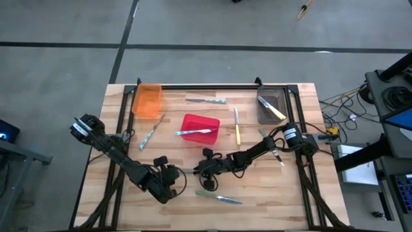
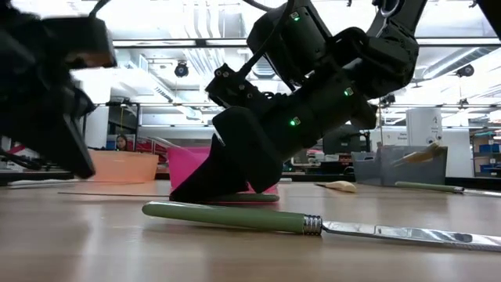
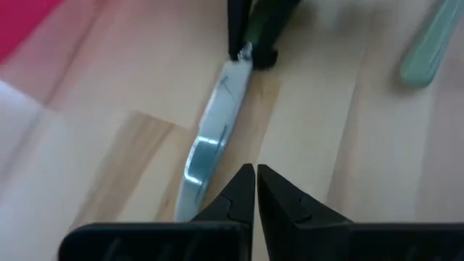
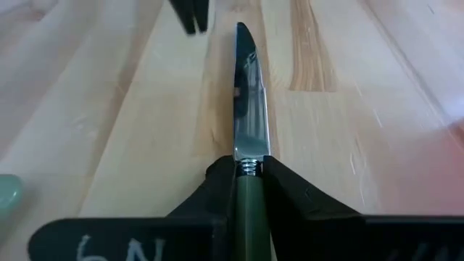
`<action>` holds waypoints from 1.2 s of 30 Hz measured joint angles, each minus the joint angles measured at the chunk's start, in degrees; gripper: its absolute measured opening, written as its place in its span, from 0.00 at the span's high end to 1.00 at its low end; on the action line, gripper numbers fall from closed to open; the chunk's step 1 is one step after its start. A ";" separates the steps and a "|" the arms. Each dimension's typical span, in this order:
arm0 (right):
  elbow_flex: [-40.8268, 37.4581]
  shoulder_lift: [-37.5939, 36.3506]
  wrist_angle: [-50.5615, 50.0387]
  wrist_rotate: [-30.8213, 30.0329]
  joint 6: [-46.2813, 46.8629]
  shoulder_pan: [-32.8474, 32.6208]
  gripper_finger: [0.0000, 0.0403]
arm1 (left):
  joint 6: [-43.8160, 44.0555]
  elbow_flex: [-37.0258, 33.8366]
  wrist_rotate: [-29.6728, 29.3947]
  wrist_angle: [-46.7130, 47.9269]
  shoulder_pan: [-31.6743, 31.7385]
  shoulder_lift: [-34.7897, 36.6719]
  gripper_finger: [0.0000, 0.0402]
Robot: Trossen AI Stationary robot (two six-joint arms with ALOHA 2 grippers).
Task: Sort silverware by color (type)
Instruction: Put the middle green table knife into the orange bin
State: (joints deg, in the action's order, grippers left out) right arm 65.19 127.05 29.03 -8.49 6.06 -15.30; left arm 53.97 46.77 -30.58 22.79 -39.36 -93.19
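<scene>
Your right gripper (image 4: 250, 190) is clamped on a slim knife with a dark green plastic handle and silver metal blade (image 4: 245, 109), lying flat on the pale wooden table (image 1: 283, 193) at the middle of its near half; the right wrist view shows the fingers squeezing the handle just behind the collar, which the high view cannot resolve. Your left gripper (image 3: 256, 190) sits just beyond the blade tip with its jaws clenched on nothing, fingertips meeting, as its own wrist view shows; the same view catches the blade running away to the right gripper's dark fingers. From above, both grippers nearly face each other over this knife. The low view adds what the others hide: a second, pale green-handled knife (image 2: 313, 223) lying nearer the camera, in front of the right gripper and apart from it; overhead it shows near the front edge. Farther out, overhead only: a light blue-handled utensil (image 1: 196, 131) rests across the red plastic bin (image 1: 209, 121) at the table's centre, another blue one (image 1: 149, 135) lies between that bin and the orange translucent bin (image 1: 147, 101) at the far left, a third (image 1: 207, 100) lies along the far edge, a yellow-handled one (image 1: 237, 126) lies right of the red bin, and another yellow one (image 1: 273, 109) leans in the grey bin (image 1: 264, 115) at the far right.
</scene>
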 joint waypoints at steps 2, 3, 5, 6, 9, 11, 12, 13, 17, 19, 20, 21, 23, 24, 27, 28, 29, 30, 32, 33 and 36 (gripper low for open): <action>-1.10 -2.10 0.68 0.21 -0.52 -0.37 0.91 | -0.06 0.98 -1.21 1.70 -0.21 1.63 1.00; -1.88 -3.37 0.69 0.32 -0.69 -0.57 0.91 | -0.31 1.52 -2.32 2.49 -0.42 2.49 1.00; -3.77 -6.29 0.58 0.52 -0.78 -0.75 0.91 | -1.35 2.62 -4.86 3.98 -1.20 4.41 1.00; -4.81 -7.76 0.12 0.46 -0.86 -0.83 0.91 | -2.32 3.08 -6.35 4.65 -1.58 5.51 1.00; -8.49 -13.17 -2.29 0.58 -2.14 -1.04 0.91 | -7.01 4.23 -11.40 4.65 -2.56 9.22 1.00; -11.22 -17.16 -2.78 0.74 -3.21 -1.06 0.91 | -10.64 4.51 -15.69 4.28 -3.10 12.10 1.00; -12.68 -19.43 -2.66 0.71 -3.70 -1.06 0.91 | -12.64 4.72 -17.51 3.70 -3.12 13.44 1.00; -14.11 -21.72 -2.29 0.54 -3.96 -1.06 0.91 | -14.50 4.79 -19.08 3.11 -3.38 14.90 1.00; -21.26 -30.49 2.78 -0.07 -4.04 -0.99 0.91 | -21.40 4.71 -22.09 1.09 -3.63 19.59 1.00; -24.97 -33.76 8.45 -0.09 -3.67 -1.10 0.91 | -25.05 4.43 -22.57 -1.03 -3.63 21.14 1.00; -26.70 -35.28 12.02 -0.07 -3.66 -1.14 0.91 | -27.37 4.24 -23.01 -3.25 -3.63 21.60 1.00; -28.18 -36.44 16.48 -0.07 -3.67 -1.19 0.91 | -30.03 4.04 -23.02 -5.09 -3.60 21.97 1.00; -30.73 -37.96 25.44 -0.01 -4.18 -1.25 0.91 | -35.90 3.31 -22.99 -10.31 -3.60 22.21 1.00; -31.81 -38.07 29.54 0.13 -4.53 -1.24 0.91 | -39.15 2.90 -22.94 -13.81 -3.60 22.21 1.00; -33.68 -37.51 40.00 2.16 -5.86 -1.21 0.91 | -47.34 1.41 -22.56 -23.77 -3.43 21.81 1.00; -33.70 -37.28 42.80 2.82 -6.45 -1.28 0.91 | -49.60 1.03 -21.56 -27.26 -3.34 21.50 1.00; -33.68 -37.08 44.96 3.07 -7.20 -1.34 0.91 | -51.44 0.56 -20.51 -30.03 -3.32 21.19 1.00; -33.52 -36.90 46.66 3.26 -7.63 -1.38 0.91 | -53.28 0.17 -19.46 -32.87 -3.09 20.78 1.00; -32.70 -36.14 48.57 4.40 -8.73 -1.37 0.91 | -56.34 -0.67 -17.09 -39.83 -2.82 19.68 1.00; -32.22 -35.84 49.57 4.48 -9.24 -1.36 0.91 | -57.89 -1.26 -16.64 -43.14 -2.66 19.18 1.00; -30.20 -34.90 52.79 5.34 -10.26 -1.34 0.91 | -62.36 -2.53 -16.38 -55.65 -1.66 16.50 1.00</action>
State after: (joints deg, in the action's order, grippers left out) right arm 34.99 92.15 81.82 -3.15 -4.20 -16.64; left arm -8.38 44.25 -46.96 -32.86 -41.01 -76.69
